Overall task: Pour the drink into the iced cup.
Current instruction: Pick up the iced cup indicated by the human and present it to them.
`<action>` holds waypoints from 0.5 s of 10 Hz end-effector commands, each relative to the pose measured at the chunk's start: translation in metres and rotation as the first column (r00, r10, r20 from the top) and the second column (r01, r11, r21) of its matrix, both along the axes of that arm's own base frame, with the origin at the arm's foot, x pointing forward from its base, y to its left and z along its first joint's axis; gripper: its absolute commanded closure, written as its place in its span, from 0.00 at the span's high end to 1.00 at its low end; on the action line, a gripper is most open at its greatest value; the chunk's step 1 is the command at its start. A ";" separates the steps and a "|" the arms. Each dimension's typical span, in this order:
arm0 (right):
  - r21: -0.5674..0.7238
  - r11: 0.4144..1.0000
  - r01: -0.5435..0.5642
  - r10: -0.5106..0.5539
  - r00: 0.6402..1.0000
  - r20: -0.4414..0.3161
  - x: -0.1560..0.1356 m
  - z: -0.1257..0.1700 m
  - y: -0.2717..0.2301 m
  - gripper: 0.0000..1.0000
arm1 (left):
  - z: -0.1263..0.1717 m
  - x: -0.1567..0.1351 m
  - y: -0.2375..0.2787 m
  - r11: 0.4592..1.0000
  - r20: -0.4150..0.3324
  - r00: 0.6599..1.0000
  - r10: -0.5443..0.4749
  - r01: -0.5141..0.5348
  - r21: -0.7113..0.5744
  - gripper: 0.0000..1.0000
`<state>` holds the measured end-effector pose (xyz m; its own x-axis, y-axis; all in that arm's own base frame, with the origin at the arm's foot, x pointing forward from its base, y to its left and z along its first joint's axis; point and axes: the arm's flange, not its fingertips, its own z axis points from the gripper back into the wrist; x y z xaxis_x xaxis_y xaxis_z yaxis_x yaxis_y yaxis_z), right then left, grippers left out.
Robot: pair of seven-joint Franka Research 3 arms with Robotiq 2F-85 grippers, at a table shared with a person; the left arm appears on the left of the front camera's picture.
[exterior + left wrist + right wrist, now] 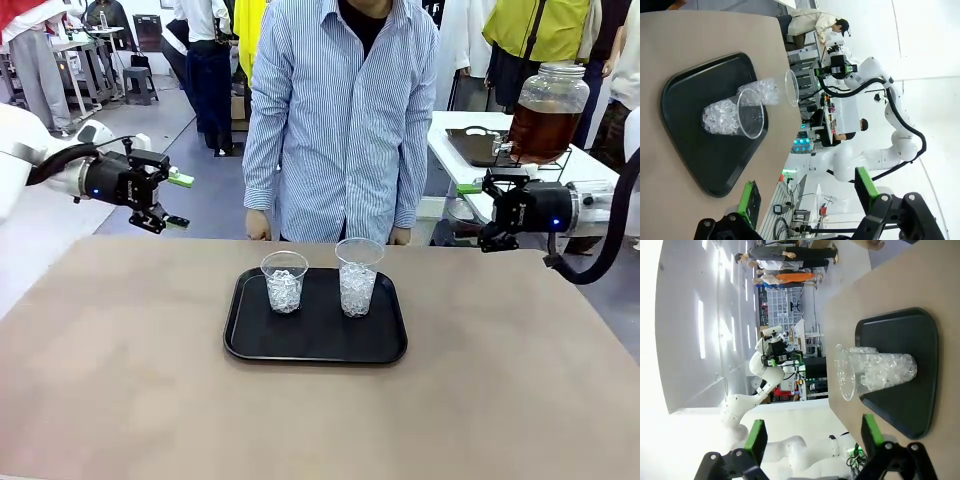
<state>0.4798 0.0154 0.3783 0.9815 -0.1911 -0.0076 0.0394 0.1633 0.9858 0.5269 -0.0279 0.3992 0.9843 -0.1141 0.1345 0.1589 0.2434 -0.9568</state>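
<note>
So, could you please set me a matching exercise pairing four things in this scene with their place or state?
Things:
1 tray
2 drink jar
3 robot's left hand
4 taller cup

Descriptions:
a open, in the air at the left
b black, under both cups
c ice-filled, on the tray's right side
d amber-brown inside, on the side table at back right

Pairs: 1-b, 2-d, 3-a, 4-c
</note>
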 end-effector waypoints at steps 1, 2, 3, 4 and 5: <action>0.030 1.000 -0.010 0.011 1.000 -0.023 0.006 0.003 -0.002 1.00 | 0.001 0.006 0.001 0.999 -0.030 0.999 0.013 -0.014 -0.038 1.00; 0.009 1.000 -0.017 0.017 1.000 -0.015 0.003 0.004 -0.001 1.00 | 0.002 0.003 -0.001 0.999 -0.027 0.999 0.036 -0.037 -0.026 1.00; 0.008 1.000 -0.005 0.005 1.000 -0.003 0.001 -0.001 0.000 1.00 | -0.001 0.001 0.002 1.000 -0.004 1.000 0.003 -0.003 -0.005 1.00; 0.008 1.000 -0.005 0.005 1.000 -0.003 0.001 -0.001 0.000 1.00 | -0.001 0.001 0.002 1.000 -0.004 1.000 0.003 -0.003 -0.005 1.00; 0.008 1.000 -0.005 0.005 1.000 -0.003 0.001 -0.001 0.000 1.00 | -0.001 0.001 0.002 1.000 -0.004 1.000 0.003 -0.003 -0.005 1.00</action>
<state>0.4805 0.0147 0.3763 0.9829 -0.1837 -0.0143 0.0433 0.1550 0.9870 0.5281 -0.0267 0.3967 0.9861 -0.1074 0.1269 0.1495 0.2386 -0.9596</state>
